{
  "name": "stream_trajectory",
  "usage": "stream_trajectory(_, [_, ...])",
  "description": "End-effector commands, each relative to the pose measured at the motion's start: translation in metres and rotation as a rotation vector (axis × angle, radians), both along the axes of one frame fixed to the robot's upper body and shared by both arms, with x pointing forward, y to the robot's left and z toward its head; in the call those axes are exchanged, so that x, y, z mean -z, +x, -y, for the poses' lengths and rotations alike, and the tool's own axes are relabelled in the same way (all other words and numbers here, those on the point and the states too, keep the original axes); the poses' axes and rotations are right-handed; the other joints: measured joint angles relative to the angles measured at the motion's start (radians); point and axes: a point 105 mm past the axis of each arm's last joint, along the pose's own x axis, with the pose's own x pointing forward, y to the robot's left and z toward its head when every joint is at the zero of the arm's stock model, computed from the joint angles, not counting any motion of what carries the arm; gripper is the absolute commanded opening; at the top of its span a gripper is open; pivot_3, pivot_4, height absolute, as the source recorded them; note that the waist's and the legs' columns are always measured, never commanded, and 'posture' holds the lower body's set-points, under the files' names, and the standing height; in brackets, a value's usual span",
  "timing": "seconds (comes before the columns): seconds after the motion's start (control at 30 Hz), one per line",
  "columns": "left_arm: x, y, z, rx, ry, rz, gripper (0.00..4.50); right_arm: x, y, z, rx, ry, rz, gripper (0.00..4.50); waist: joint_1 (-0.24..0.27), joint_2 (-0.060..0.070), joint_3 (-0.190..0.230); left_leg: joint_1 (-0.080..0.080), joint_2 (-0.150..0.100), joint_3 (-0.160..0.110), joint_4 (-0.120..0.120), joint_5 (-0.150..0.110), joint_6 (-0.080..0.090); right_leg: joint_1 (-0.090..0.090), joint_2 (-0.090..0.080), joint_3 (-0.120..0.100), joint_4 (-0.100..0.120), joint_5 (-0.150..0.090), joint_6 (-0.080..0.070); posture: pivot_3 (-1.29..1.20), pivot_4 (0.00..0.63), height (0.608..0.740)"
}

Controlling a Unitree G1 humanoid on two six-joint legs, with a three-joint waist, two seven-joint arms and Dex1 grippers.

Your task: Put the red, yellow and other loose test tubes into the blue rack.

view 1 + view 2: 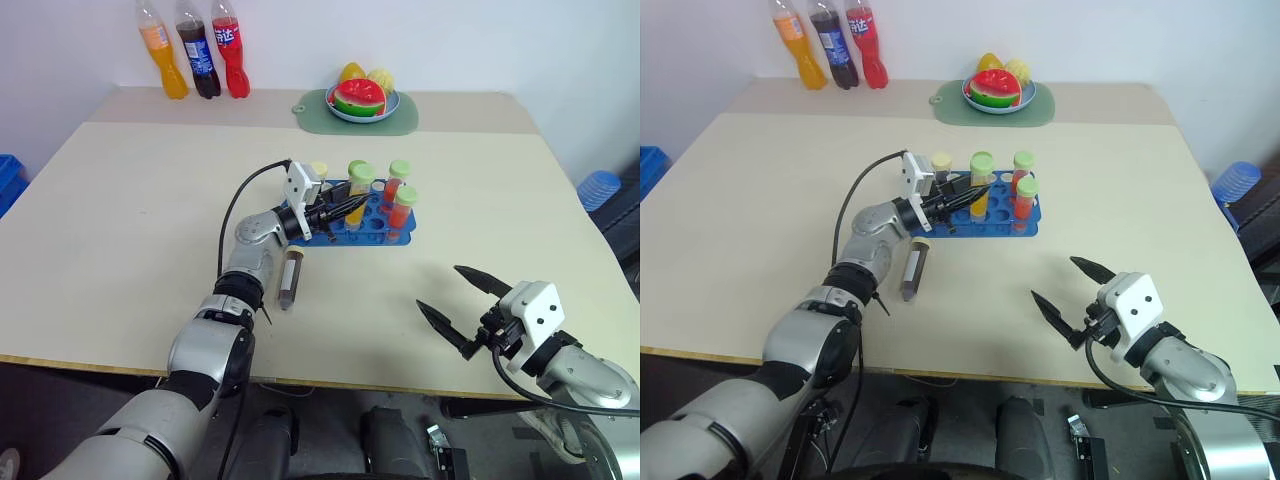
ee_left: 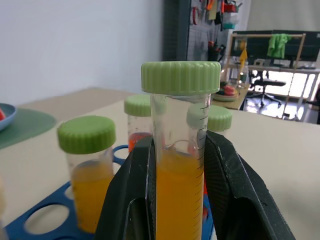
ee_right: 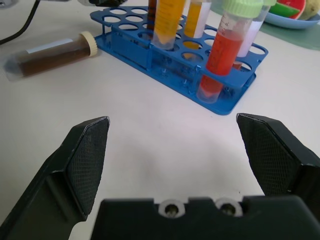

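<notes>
- Left eye view: a pale beige counter [image 1: 120, 220] fills most of the frame, with a white wall behind it along the top edge.
- Blue plastic objects peek in at the far left and far right edges of the frame, beyond the counter.
- At upper left stand three soda bottles [image 1: 190, 48], orange, dark and red; their labels are too small to read.
- At upper centre a green mat [image 1: 315, 108] carries a plate of fruit [image 1: 362, 98].
- Near the centre sits the blue rack [image 1: 395, 236], a low tray of round holes, with several capped tubes standing upright in it.
- Left end effector [image 1: 345, 208], reaching in from lower left, is pinched on a yellow-orange tube [image 2: 179, 165] with a green cap, held upright at the rack; the left wrist view shows printed graduation marks on the tube, no readable words.
- A dark brown tube [image 1: 290, 279] with a cream cap lies flat on the counter just left of and below the rack, bearing a white label with no legible text.
- Right end effector [image 1: 462, 305], at lower right, holds its fingers spread wide and empty, well apart from the rack.
</notes>
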Motion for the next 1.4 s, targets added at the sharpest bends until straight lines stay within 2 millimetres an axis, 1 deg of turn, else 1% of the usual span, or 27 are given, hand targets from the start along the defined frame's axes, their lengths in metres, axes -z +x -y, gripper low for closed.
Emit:
stream_trajectory(0.03, [0.011, 0.0, 0.005, -0.003, 0.041, -0.034, 0.76, -0.01, 0.001, -0.004, -0.016, 0.001, 0.042, 4.5, 0.001, 0.0, 0.0, 0.0, 0.0, 0.0, 0.0, 0.0, 0.0, 0.0, 0.0, 0.0, 0.0, 0.0, 0.0, 0.0, 0.15, 0.74])
stream_trajectory(0.17, [0.012, -0.002, 0.008, 0.032, 0.026, -0.062, 0.76, -0.012, 0.001, -0.004, -0.019, -0.004, 0.048, 4.5, 0.002, 0.0, 0.0, 0.0, 0.0, 0.0, 0.0, 0.0, 0.0, 0.0, 0.0, 0.0, 0.0, 0.0, 0.0, 0.0, 0.15, 0.74])
stream_trajectory(0.37, [0.02, 0.003, -0.005, -0.009, 0.048, -0.084, 0.76, -0.012, -0.001, -0.004, -0.013, -0.006, 0.049, 4.5, -0.001, -0.001, 0.0, -0.001, 0.0, 0.0, -0.001, 0.0, 0.0, -0.001, 0.0, 0.0, 0.0, 0.0, 0.001, 0.0, 0.15, 0.74])
stream_trajectory(0.43, [0.021, 0.003, -0.007, -0.015, 0.062, -0.075, 0.76, -0.012, -0.001, -0.004, -0.012, -0.006, 0.049, 4.5, -0.003, -0.001, 0.0, -0.001, 0.0, 0.0, -0.001, 0.0, 0.0, -0.001, 0.0, 0.0, 0.0, 0.0, 0.001, 0.0, 0.15, 0.74])
stream_trajectory(0.53, [0.025, 0.0, -0.006, 0.029, 0.052, -0.119, 0.76, -0.012, 0.001, -0.003, -0.012, -0.006, 0.051, 4.5, -0.003, 0.0, 0.0, -0.001, 0.0, 0.0, -0.001, 0.0, 0.0, -0.001, 0.0, 0.0, 0.0, 0.0, 0.001, 0.0, 0.15, 0.74])
stream_trajectory(0.6, [0.022, -0.003, -0.004, 0.067, 0.043, -0.117, 1.79, -0.012, 0.002, -0.004, -0.017, -0.006, 0.052, 4.5, -0.004, 0.0, 0.0, -0.001, 0.0, 0.0, -0.001, 0.0, 0.0, -0.001, 0.0, 0.0, 0.0, 0.0, 0.001, 0.0, 0.15, 0.74])
stream_trajectory(0.63, [0.019, -0.003, -0.002, 0.066, 0.029, -0.11, 2.16, -0.013, 0.002, -0.004, -0.019, -0.006, 0.053, 4.5, -0.003, -0.001, 0.0, -0.001, 0.0, 0.0, -0.001, 0.0, 0.0, -0.001, 0.0, 0.0, 0.0, 0.0, 0.001, 0.0, 0.15, 0.74])
stream_trajectory(0.67, [0.015, -0.003, -0.001, 0.062, 0.019, -0.094, 2.79, -0.013, 0.003, -0.004, -0.019, -0.006, 0.053, 4.5, -0.003, -0.001, 0.0, -0.001, 0.0, 0.0, -0.001, 0.0, 0.0, -0.001, 0.0, 0.0, 0.0, 0.0, 0.001, 0.0, 0.15, 0.74])
stream_trajectory(0.77, [0.004, -0.005, -0.002, 0.056, 0.006, -0.005, 4.1, -0.012, 0.005, -0.005, -0.026, -0.008, 0.052, 4.5, -0.002, -0.001, 0.0, -0.001, 0.0, 0.0, -0.001, 0.0, 0.0, -0.001, 0.0, 0.0, 0.0, 0.0, 0.001, 0.0, 0.15, 0.74])
stream_trajectory(0.8, [-0.001, -0.007, -0.003, 0.066, -0.017, 0.017, 4.1, -0.012, 0.005, -0.005, -0.029, -0.008, 0.052, 4.5, -0.003, -0.001, 0.0, -0.001, 0.0, 0.0, -0.001, 0.0, 0.0, -0.002, 0.0, 0.0, 0.0, 0.0, 0.001, 0.0, 0.15, 0.74])
stream_trajectory(0.93, [-0.019, -0.01, -0.017, 0.009, -0.065, 0.128, 4.1, -0.011, 0.006, -0.006, -0.047, -0.008, 0.045, 4.5, -0.003, -0.001, 0.0, -0.001, 0.001, 0.0, -0.001, 0.0, 0.0, -0.002, 0.0, 0.0, 0.0, 0.0, 0.0, 0.0, 0.15, 0.74])
stream_trajectory(1.03, [-0.031, -0.013, -0.027, -0.015, -0.104, 0.138, 4.1, -0.01, 0.008, -0.008, -0.067, -0.01, 0.039, 4.5, -0.003, 0.0, 0.0, -0.001, 0.001, 0.0, -0.001, 0.0, 0.0, -0.002, 0.0, 0.0, 0.0, 0.0, 0.0, 0.0, 0.15, 0.74])
stream_trajectory(1.07, [-0.036, -0.014, -0.034, -0.044, -0.127, 0.123, 4.1, -0.01, 0.009, -0.009, -0.079, -0.011, 0.037, 4.5, -0.003, 0.0, 0.0, -0.001, 0.001, 0.0, -0.001, 0.0, 0.0, -0.002, 0.0, 0.001, 0.0, 0.0, 0.0, 0.0, 0.15, 0.74])
stream_trajectory(1.13, [-0.041, -0.012, -0.046, -0.105, -0.175, 0.047, 4.1, -0.011, 0.011, -0.01, -0.097, -0.014, 0.034, 4.5, -0.003, 0.0, 0.0, -0.001, 0.002, 0.0, -0.001, 0.0, 0.0, -0.002, 0.0, 0.001, 0.0, 0.0, 0.0, 0.0, 0.15, 0.74])
stream_trajectory(1.17, [-0.041, -0.009, -0.052, -0.156, -0.196, -0.038, 4.1, -0.011, 0.012, -0.01, -0.106, -0.016, 0.032, 4.5, -0.004, 0.0, 0.0, -0.001, 0.002, 0.0, -0.001, 0.0, 0.0, -0.002, 0.0, 0.001, 0.0, 0.0, 0.0, 0.0, 0.15, 0.74])
stream_trajectory(1.2, [-0.043, -0.005, -0.059, -0.222, -0.221, -0.116, 4.1, -0.011, 0.013, -0.01, -0.115, -0.018, 0.029, 4.5, -0.003, 0.0, 0.0, -0.001, 0.002, 0.0, -0.001, 0.0, 0.0, -0.002, 0.0, 0.001, 0.0, 0.0, 0.0, 0.0, 0.15, 0.74])
stream_trajectory(1.27, [-0.04, 0.001, -0.074, -0.41, -0.17, -0.243, 4.1, -0.01, 0.016, -0.012, -0.139, -0.024, 0.025, 4.5, -0.003, 0.0, 0.0, -0.001, 0.003, 0.0, -0.001, 0.0, 0.0, -0.002, 0.0, 0.002, 0.0, 0.0, 0.0, 0.0, 0.15, 0.74])
stream_trajectory(1.33, [-0.043, -0.003, -0.086, -0.534, -0.132, -0.32, 4.1, -0.011, 0.019, -0.014, -0.165, -0.025, 0.02, 4.5, -0.003, -0.001, 0.0, -0.001, 0.003, 0.0, -0.001, 0.0, 0.0, -0.002, 0.0, 0.002, 0.001, 0.0, 0.001, 0.0, 0.15, 0.74])
stream_trajectory(1.4, [-0.049, -0.01, -0.093, -0.607, -0.153, -0.416, 4.1, -0.011, 0.022, -0.016, -0.188, -0.028, 0.016, 4.5, 0.0, -0.001, 0.0, -0.001, 0.003, 0.0, -0.001, 0.0, 0.0, -0.003, 0.0, 0.002, 0.001, 0.0, 0.0, 0.0, 0.15, 0.74])
